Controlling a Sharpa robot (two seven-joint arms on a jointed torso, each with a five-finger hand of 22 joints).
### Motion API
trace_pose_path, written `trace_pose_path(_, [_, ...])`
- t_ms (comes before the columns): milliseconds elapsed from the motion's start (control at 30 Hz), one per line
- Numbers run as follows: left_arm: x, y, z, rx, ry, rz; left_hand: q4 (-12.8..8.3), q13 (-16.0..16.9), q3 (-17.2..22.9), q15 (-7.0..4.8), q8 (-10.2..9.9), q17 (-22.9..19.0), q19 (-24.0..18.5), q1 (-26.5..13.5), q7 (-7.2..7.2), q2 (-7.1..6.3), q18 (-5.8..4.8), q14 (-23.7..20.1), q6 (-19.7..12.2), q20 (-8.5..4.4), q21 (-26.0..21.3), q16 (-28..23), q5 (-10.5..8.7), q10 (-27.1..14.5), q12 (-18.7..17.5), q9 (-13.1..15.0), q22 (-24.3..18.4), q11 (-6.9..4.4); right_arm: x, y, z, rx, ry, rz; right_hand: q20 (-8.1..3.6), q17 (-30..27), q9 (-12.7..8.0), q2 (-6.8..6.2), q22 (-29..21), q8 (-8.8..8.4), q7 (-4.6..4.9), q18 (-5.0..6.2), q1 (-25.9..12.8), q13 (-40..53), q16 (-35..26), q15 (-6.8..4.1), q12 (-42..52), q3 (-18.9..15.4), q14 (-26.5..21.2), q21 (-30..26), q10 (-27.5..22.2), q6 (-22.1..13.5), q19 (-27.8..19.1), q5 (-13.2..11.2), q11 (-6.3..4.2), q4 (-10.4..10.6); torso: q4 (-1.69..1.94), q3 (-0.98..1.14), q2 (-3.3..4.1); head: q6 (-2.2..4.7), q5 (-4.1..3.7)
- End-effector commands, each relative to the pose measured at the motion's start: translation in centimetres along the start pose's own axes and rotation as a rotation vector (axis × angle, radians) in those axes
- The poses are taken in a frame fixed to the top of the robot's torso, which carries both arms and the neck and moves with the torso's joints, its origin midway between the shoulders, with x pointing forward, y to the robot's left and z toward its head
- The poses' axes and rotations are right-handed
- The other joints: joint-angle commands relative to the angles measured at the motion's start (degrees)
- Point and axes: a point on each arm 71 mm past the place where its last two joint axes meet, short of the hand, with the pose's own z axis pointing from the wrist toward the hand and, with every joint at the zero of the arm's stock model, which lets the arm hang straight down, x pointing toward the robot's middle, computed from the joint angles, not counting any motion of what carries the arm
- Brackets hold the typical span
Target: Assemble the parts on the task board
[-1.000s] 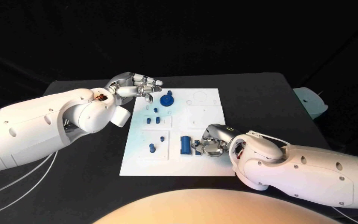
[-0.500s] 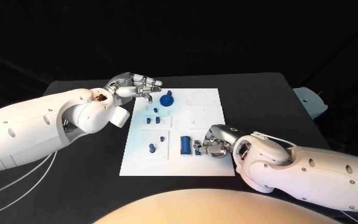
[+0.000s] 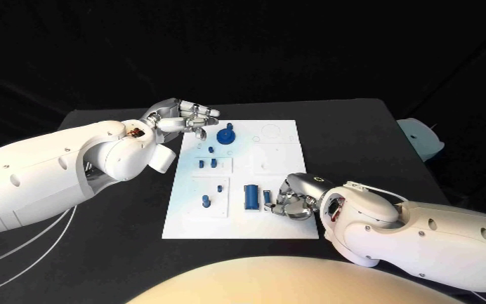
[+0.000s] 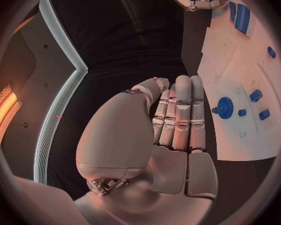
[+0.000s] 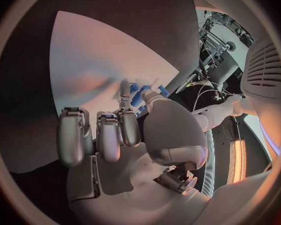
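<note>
At centre frame of the head view, on a black bench [image 3: 101,118]: one white task board [image 3: 286,151], rectangular, long axis running across the frame.

Parts, blue: a round gear-like piece [image 3: 226,135] near the board's upper left; small blocks [image 3: 208,164] below it; a pair of small pegs [image 3: 211,199] at lower left; a cylinder [image 3: 251,197] lying on its side at lower centre; a smaller block [image 3: 268,196] just beside that cylinder, touching or nearly touching the right hand.

Left hand [image 3: 185,119]: poised at the board's upper-left corner, beside the gear-like piece. Its wrist view shows the fingers [image 4: 181,116] straight, pressed side by side and grasping nothing; released.

Right hand [image 3: 288,201]: low over the board's lower centre, fingers [image 5: 128,126] curled down beside blue material, seen in its own wrist view. Whether it is truly gripped or only touched, the frames do not settle; state cannot be told.

Step in hand, as judged: the right hand working the smaller block beside the cylinder, either taking hold or seating it.

Handling advice: keep the block square to its recess, press straight down, avoid nudging the neighbouring cylinder, and hold the left hand clear of the gear-like piece till needed.
</note>
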Motion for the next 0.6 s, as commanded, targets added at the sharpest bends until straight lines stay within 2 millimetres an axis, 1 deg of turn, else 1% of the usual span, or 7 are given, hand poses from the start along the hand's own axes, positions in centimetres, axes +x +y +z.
trace_pose_path(33, [0.18, -0.08, 0.03, 0.005, 0.017, 0.0, -0.2, 0.0, -0.1, 0.21, 0.3, -0.1, -0.2, 0.3, 0.12, 0.08, 0.83, -0.2, -0.4, 0.07, -0.1, -0.3, -0.1, -0.3, 0.2, 0.0, 0.0, 0.08, 0.31, -0.08, 0.04, -0.007, 0.037, -0.016, -0.24, 12.9, 0.0, 0.09, 12.7, 0.32, -0.18, -0.77, 0.7, 8.6, 0.4, -0.49, -0.4, -0.6, 5.6, 0.3, 1.9, -0.3, 2.7, 0.3, -0.46, -0.1, -0.03, 0.0, 0.07, 0.0, 0.11])
trace_pose_path(600, [0.24, -0.08, 0.07, 0.005, 0.019, 0.0, -0.2, 0.0, 0.0, 0.23, 0.3, -0.1, -0.2, 0.2, 0.13, 0.11, 0.83, -0.2, -0.4, 0.09, -0.2, -0.3, -0.09, -0.4, 0.3, 0.0, -0.1, 0.1, 0.23, -0.53, 0.88, 0.018, 0.01, -0.02, -0.25, 13.0, 0.0, 1.02, 12.7, 0.38, -0.2, -0.79, 2.3, 8.6, 0.4, -0.5, -0.3, -0.9, 5.6, 0.4, 2.0, -0.3, 2.8, 0.3, -0.48, -0.5, -0.03, 0.05, 0.06, 0.0, 0.06])
